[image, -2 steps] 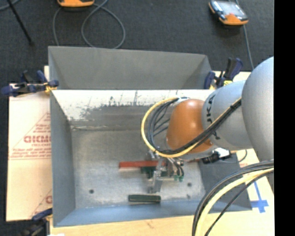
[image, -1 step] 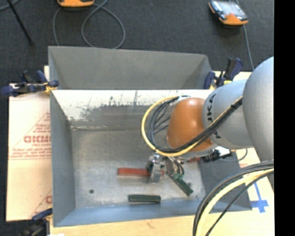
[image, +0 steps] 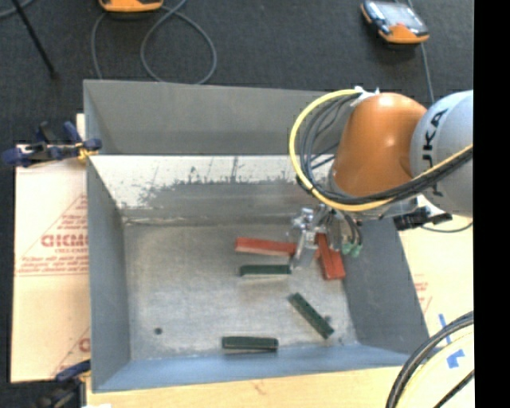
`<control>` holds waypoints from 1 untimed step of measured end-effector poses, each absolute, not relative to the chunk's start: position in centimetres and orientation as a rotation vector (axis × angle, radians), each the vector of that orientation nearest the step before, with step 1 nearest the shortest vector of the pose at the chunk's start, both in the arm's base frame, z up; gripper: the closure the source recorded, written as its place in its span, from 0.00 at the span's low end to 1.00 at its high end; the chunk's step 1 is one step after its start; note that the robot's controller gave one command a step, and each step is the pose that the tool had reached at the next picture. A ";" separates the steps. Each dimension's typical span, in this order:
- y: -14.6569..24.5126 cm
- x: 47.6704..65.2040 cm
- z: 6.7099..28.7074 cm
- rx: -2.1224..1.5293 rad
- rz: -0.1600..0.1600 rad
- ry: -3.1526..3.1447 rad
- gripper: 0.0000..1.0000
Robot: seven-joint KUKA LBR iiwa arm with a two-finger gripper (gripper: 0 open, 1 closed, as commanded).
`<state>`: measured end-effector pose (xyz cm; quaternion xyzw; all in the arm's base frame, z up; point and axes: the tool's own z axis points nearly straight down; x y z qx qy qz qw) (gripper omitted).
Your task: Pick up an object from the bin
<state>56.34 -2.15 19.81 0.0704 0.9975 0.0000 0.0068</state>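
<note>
Red bar beside pincer, green bar near

Bright, even light; soft shadows

This looks like a robotics lab or test cell. An industrial robot arm with an orange wrist cover and a looped cable bundle hangs over a grey metal bin. The bin sits on light brown cardboard, with a dark floor beyond, where loose black cables and an orange-and-black handheld unit lie.
</note>
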 end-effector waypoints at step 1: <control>-3.0 57.2 32.3 -0.312 -0.005 3.114 1.00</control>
